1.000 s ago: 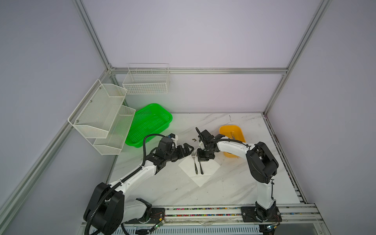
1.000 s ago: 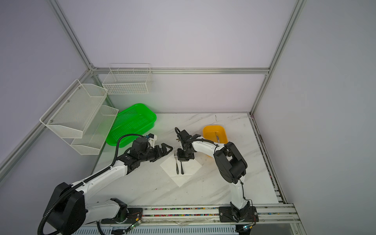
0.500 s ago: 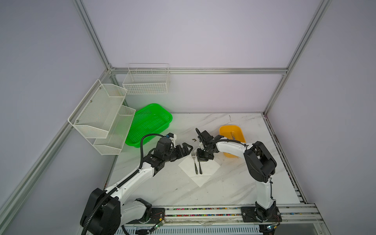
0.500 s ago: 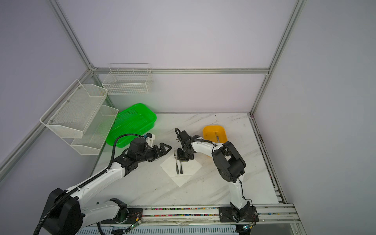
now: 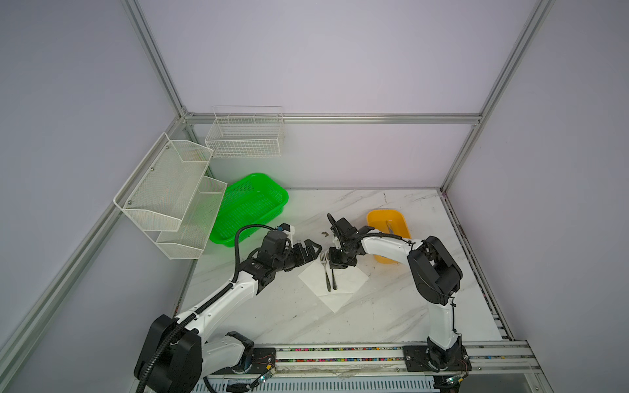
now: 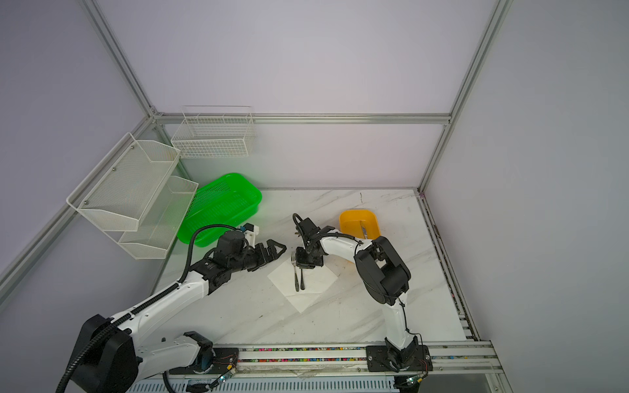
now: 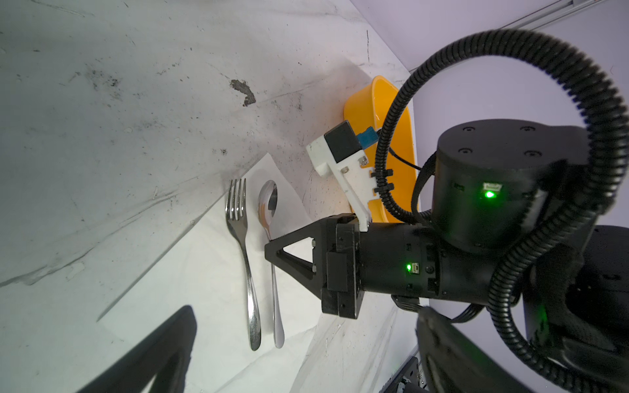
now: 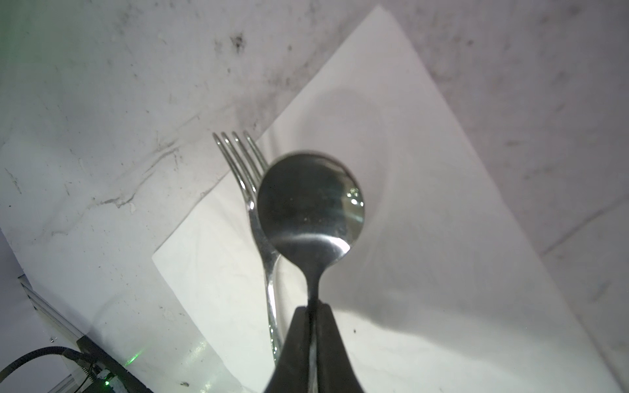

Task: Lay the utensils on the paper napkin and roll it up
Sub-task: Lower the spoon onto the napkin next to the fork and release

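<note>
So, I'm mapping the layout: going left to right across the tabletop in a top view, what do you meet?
green basket → left gripper → fork → spoon → yellow tub

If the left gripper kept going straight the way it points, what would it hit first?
Probably the right gripper, shut on the spoon on the paper napkin; the open left gripper points at it. Depth is unclear, so it might reach the fork first.

light: bright, even — soft shadows | glare: spoon (image 8: 310, 204) bowl | blur: right jaws near lens
</note>
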You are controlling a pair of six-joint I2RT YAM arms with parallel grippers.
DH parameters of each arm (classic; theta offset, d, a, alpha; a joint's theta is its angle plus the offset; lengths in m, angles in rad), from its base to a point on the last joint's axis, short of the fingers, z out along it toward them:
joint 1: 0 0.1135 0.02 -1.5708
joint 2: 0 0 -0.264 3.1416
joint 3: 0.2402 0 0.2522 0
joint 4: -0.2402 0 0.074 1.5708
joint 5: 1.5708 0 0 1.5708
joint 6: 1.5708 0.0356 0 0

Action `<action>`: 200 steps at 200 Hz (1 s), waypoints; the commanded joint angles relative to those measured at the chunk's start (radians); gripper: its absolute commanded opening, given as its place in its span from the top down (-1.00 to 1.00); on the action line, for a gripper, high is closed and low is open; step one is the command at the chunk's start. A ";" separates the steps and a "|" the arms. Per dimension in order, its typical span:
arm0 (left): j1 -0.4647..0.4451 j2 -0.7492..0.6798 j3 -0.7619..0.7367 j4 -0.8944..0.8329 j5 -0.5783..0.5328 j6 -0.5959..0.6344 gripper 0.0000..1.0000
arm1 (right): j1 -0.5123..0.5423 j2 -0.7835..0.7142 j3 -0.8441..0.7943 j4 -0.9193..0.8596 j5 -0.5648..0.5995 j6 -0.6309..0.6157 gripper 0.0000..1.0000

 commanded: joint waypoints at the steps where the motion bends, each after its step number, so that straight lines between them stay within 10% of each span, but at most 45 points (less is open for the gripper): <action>1: 0.007 -0.016 -0.037 0.008 -0.007 0.032 -0.99 | 0.004 0.014 0.011 0.008 0.023 0.017 0.81; 200: 0.007 0.023 -0.023 0.011 0.024 0.027 -0.99 | 0.013 0.017 0.004 0.002 0.016 0.040 0.75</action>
